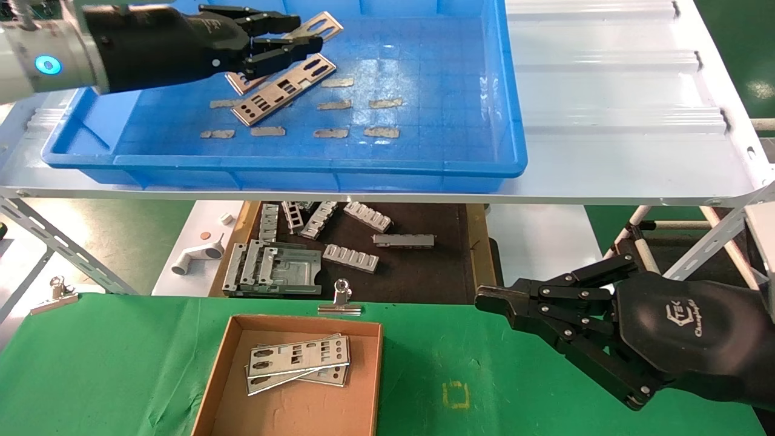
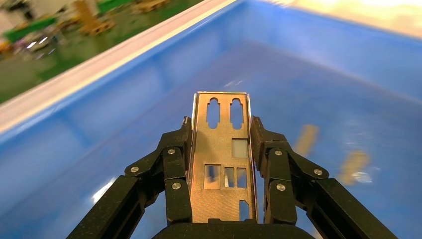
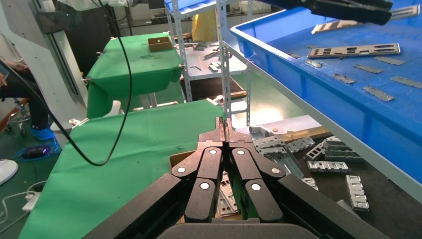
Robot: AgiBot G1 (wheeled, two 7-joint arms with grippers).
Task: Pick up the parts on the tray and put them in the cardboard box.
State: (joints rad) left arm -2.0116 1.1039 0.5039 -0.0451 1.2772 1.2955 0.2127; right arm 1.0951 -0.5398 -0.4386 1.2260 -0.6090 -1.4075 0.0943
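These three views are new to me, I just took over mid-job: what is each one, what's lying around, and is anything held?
The wide picture is from the robot's head; the other two are from its wrists. The left end effector is over the blue tray, shut on a metal plate, seen close in the left wrist view. Another plate and small tape strips lie in the tray. The right end effector is shut and empty over the green table. The cardboard box already holds plates.
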